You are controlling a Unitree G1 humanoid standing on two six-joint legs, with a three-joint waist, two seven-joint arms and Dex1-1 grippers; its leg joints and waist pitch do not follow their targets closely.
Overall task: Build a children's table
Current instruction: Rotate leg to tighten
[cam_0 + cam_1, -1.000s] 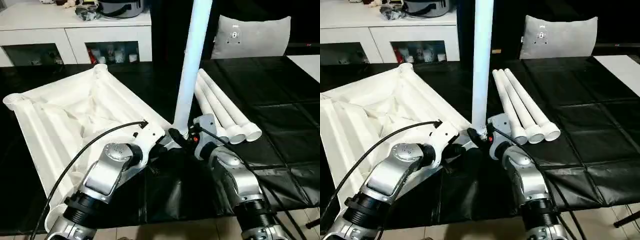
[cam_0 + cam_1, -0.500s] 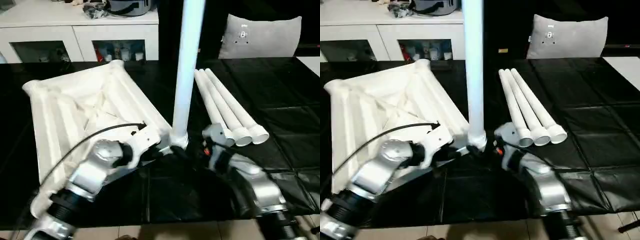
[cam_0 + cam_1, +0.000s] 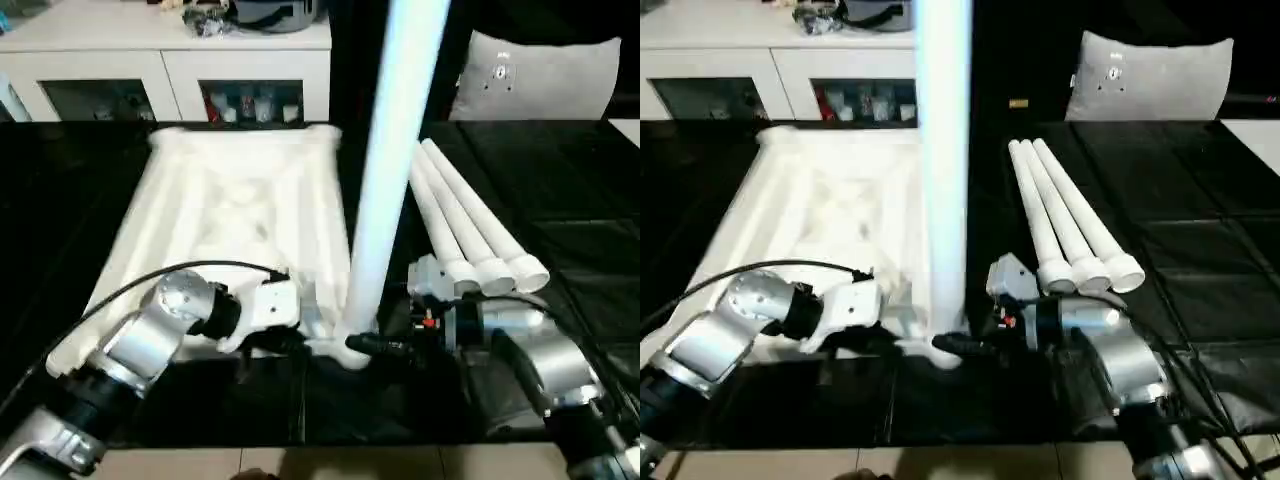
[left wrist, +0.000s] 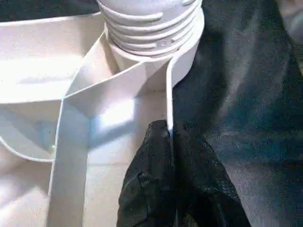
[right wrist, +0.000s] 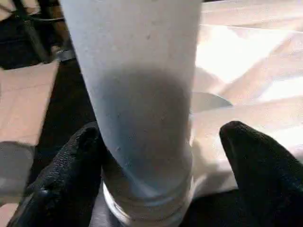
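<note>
Tabletop (image 3: 240, 215) swung round since earlier frame, now square-on on bench's left half. Upright leg (image 3: 385, 190) seated in near corner socket. Left tool (image 4: 171, 156) clamped on socket rib. Right tool (image 5: 156, 165) spread, straddling leg base. Spare legs (image 3: 470, 225) at 3 o'clock. Keep rib pinned, twist leg until threads vanish.

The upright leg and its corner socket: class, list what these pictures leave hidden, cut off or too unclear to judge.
- Upright leg: its upper end is cut off by the top edge of both eye views.
- Corner socket: how deep the leg's thread sits is hidden in the left wrist view by the socket's wall.
- Tabletop: its near edge is hidden in the eye views by the left gripper and forearm.
- Cabinet: the items behind its glass are too small to identify.
</note>
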